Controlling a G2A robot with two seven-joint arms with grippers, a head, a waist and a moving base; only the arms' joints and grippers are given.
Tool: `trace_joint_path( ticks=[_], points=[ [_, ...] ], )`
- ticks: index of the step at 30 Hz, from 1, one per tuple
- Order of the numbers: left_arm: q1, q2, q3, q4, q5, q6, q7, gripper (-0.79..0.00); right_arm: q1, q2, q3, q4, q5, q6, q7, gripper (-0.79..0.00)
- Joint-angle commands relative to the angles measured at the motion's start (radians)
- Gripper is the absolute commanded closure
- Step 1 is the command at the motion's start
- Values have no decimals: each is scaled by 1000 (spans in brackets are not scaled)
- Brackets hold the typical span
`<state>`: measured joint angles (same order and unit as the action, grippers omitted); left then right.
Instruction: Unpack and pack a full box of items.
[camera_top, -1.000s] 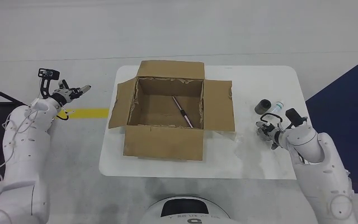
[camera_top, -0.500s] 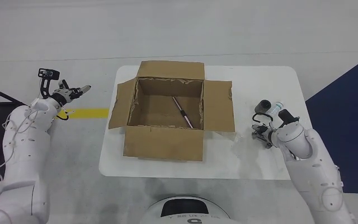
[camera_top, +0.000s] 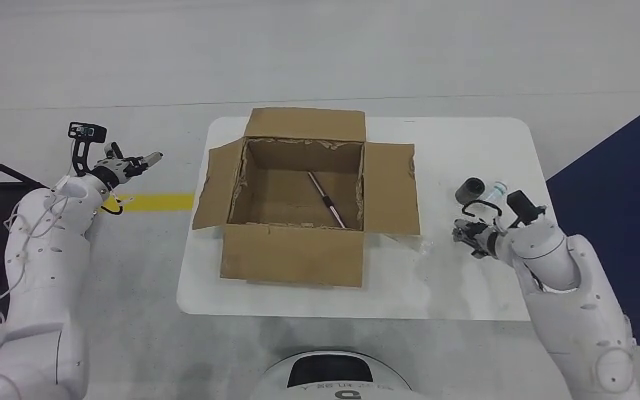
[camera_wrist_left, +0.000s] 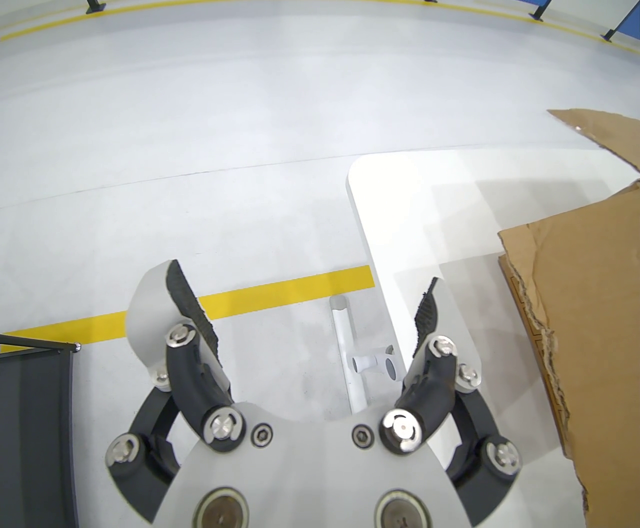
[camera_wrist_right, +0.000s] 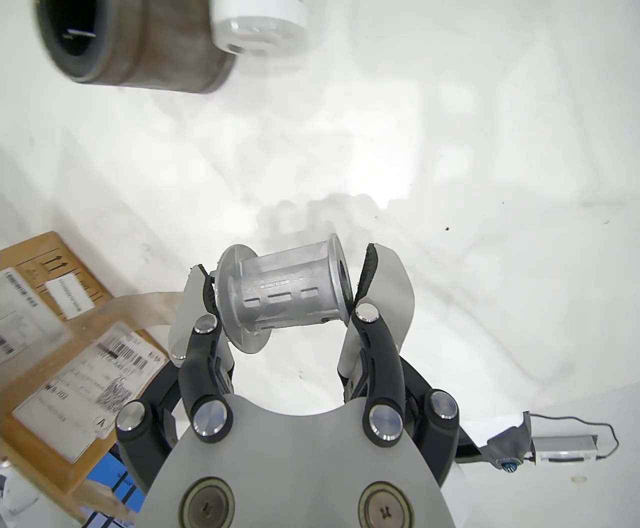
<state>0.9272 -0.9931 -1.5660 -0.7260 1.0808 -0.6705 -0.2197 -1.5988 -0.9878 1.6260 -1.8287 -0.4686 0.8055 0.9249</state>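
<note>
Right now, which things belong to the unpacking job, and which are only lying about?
Job: cardboard box; thin rod inside it; metal spool in the right gripper; dark ring and small bottle on the table.
Lying about: yellow floor stripe; dark panel.

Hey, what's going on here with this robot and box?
The right tool grips a silvery flanged metal spool over the white table, right of the open brown cardboard box. A thin dark rod lies in the box; a dark grey hollow cylinder and a clear bottle lie on the table. The left tool hangs open beyond the table's left edge.
</note>
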Motion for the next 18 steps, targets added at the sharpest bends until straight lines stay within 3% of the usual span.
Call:
trace_joint_path(
  ticks=[1, 5, 9, 13, 18],
  points=[
    [0, 0, 0, 0, 0, 0, 0, -785, -28, -5, 50, -28, 77, -54, -43, 0],
    [0, 0, 0, 0, 0, 0, 0, -785, -63, -18, 131, -50, 250, -167, -131, 0],
    [0, 0, 0, 0, 0, 0, 0, -785, -95, -38, 207, -53, 518, -376, -201, 0],
    [0, 0, 0, 0, 0, 0, 0, -785, -89, -50, 218, -32, 734, -569, -149, 0],
    [0, 0, 0, 0, 0, 0, 0, -785, 7, -52, 141, 41, 850, -654, -41, 0]
  ],
)
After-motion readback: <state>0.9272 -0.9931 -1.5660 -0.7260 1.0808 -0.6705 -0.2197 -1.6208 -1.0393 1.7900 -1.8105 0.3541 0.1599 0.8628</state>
